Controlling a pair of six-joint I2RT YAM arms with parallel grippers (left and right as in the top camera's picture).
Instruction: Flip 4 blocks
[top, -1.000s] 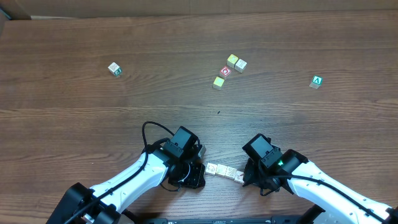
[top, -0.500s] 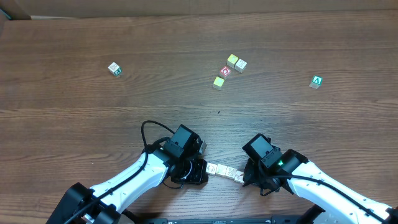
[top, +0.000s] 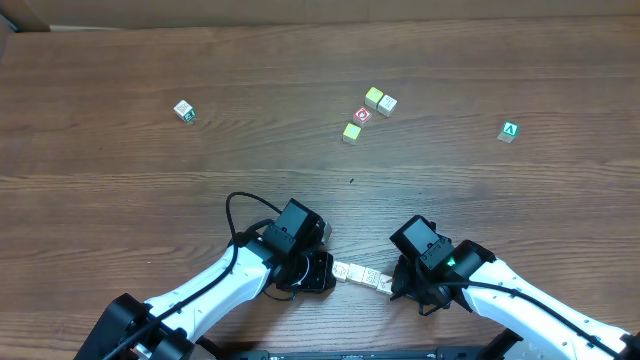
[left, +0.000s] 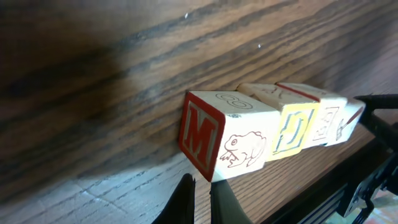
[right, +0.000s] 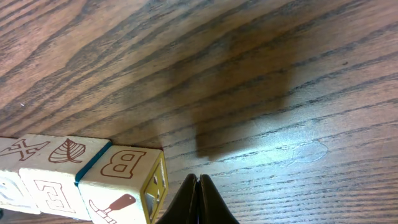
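Near the front edge of the tabletop (top: 120, 200), the left pincer (top: 325, 270) and right pincer (top: 396, 287) bracket the four blocks (top: 362, 275), which lie in a touching row, probably so they can be pressed together from either end. Both pincers are pressed together and empty, with their tips just beside the row's ends.

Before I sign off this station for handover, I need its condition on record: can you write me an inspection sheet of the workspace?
Surface: wooden table, dark grain.
Job's things: four blocks in a touching row between the grippers.
Clutter: lone cube, cube cluster, green A cube, all farther back.
Grippers: left gripper shut, empty, by the M block; right gripper shut, empty, by the B block.
Cables: black cable loops off the left arm.
Surroundings: nothing seen.
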